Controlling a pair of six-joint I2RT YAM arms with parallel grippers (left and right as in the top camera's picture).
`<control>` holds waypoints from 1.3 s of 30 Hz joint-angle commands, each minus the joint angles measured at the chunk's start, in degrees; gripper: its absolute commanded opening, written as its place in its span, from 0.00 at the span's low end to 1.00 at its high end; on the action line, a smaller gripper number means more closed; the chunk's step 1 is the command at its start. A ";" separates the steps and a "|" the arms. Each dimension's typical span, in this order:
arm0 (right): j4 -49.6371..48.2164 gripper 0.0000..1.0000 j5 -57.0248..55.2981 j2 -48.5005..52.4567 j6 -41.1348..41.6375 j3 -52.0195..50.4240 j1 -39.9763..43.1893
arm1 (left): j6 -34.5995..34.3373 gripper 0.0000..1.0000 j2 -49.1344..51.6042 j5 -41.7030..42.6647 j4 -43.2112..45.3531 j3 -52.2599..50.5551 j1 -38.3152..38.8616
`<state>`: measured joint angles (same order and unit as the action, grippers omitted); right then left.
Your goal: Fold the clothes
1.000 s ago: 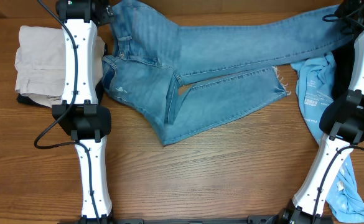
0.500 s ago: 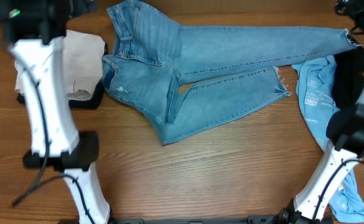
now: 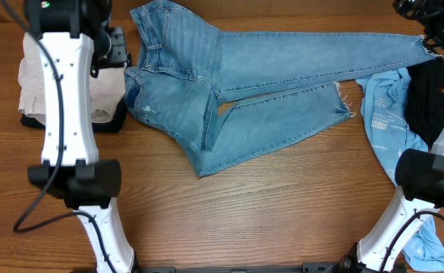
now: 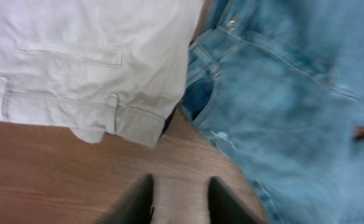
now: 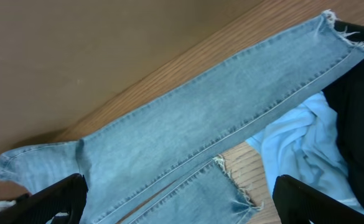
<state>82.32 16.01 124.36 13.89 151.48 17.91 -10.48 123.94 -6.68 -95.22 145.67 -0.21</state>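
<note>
The jeans (image 3: 282, 68) are laid out unfolded along the far edge of the tabletop (image 3: 244, 212), legs reaching the far right corner, and with the left hand (image 4: 180, 186) and right hand (image 5: 178, 181) both released and empty, all folding is judged outstanding.

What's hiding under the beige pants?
A dark thing peeks out from under the beige pants along their near edge, lying on the table. The pants cover most of it, so what it is cannot be told.
</note>
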 commanded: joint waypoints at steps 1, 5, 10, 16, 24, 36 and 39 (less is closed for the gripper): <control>0.72 1.00 -1.88 -0.15 -0.61 -0.02 -0.02 | 0.26 0.09 3.28 -0.79 5.35 -5.92 -5.51; 0.81 1.00 -4.02 -0.04 -0.61 -0.44 -0.02 | 6.82 0.04 7.69 0.26 9.18 -8.37 -10.25; -0.13 1.00 -4.02 -0.04 -0.61 -2.25 -0.02 | 17.99 0.04 15.37 -0.87 11.37 -8.46 -11.56; 0.48 1.00 -6.58 -0.04 -0.81 -2.29 -0.02 | 18.01 0.04 23.85 -4.44 19.34 -8.48 -11.96; 0.83 1.00 -6.58 -0.04 -0.79 -2.29 -0.02 | 26.47 0.04 30.10 -4.13 25.16 -8.55 -15.17; 2.03 1.00 -8.55 -0.04 -0.76 -2.29 -0.02 | 28.22 0.04 30.38 1.68 30.69 -8.55 -25.24; 1.97 1.00 -8.94 -0.04 -0.76 -2.29 -0.02 | 26.93 0.04 30.36 2.25 30.99 -8.52 -25.16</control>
<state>84.53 8.01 124.36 13.45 149.23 17.91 16.73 149.16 -0.95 -64.10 138.17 -23.09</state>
